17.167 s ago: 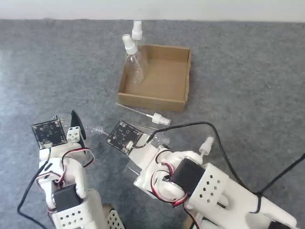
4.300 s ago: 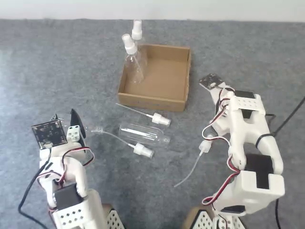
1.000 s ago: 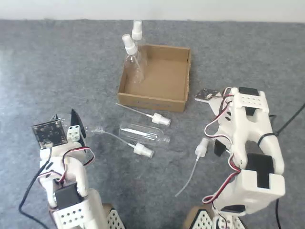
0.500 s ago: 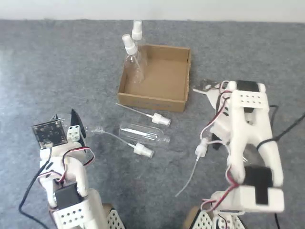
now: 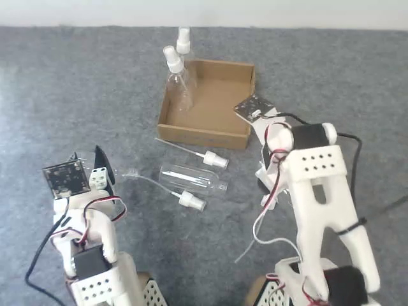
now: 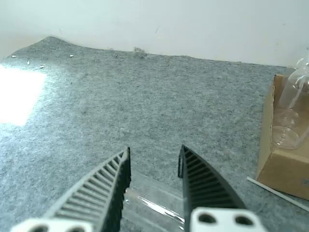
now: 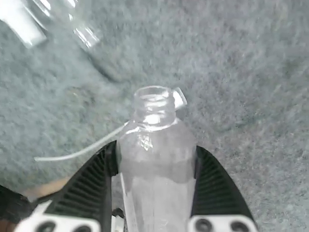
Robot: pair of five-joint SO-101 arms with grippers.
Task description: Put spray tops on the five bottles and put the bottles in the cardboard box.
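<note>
**One topless bottle (image 7: 155, 169) in the right gripper (image 7: 154, 151)**

High view: two capped bottles (image 5: 177, 80) stand at the cardboard box's (image 5: 204, 135) far-left corner. A clear bottle (image 5: 194, 178) lies between loose spray tops (image 5: 215, 160).
Left wrist view: the left gripper (image 6: 153, 162) is narrowly parted.
Right wrist view: the right gripper clamps the topless bottle.

Left gripper (image 6: 153, 155) parted, right gripper (image 7: 154, 150) clamped

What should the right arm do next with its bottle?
Probably tilt the clear uncapped plastic bottle upright: the right tool is shut on it, its neck is open, and a white spray top with a thin tube lies loose on the grey carpet beside it.
</note>
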